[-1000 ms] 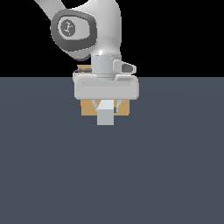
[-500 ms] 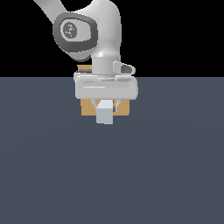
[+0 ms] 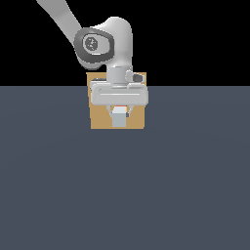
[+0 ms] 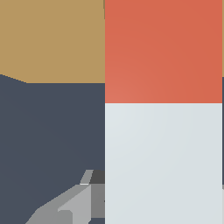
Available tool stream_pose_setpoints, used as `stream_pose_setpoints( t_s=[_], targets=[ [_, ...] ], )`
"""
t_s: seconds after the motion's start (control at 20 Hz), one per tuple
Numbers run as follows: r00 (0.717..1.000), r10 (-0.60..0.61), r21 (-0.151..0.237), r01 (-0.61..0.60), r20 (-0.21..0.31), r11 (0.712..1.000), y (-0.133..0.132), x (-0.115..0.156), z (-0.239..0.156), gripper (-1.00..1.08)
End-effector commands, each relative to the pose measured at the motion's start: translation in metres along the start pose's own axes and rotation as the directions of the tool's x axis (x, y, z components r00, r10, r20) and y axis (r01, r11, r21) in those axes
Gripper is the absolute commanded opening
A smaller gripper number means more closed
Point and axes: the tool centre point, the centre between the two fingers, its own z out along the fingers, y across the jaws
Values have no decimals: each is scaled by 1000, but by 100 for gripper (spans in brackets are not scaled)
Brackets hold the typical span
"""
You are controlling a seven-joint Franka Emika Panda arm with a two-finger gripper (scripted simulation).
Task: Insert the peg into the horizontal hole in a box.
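Peg point(image 3: 119, 117) gripped between closed jaws of gripper point(image 3: 119, 110), horizontal, red end toward box point(image 3: 101, 118) face. Grasp and approach apparently done; insertion pending. Hole hidden behind peg.

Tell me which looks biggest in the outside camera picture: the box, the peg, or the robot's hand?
1. Box, biggest.
2. Hand, nearly as wide but shorter, and it sits nearer the camera, so that's unsure.
3. Peg, smallest; only its near end and top show.
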Motion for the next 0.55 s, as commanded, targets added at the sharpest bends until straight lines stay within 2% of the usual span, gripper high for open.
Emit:
stream_pose_setpoints(
  t_s=[0.0,0.25,0.5],
  targets=[
    [1000,1,-6,-1,-2,1000,2,18,-3,-100],
    [1000,1,-7,-1,-2,1000,3,37,-4,-100],
    [1000,1,-7,-1,-2,1000,4,36,-4,-100]
  ],
)
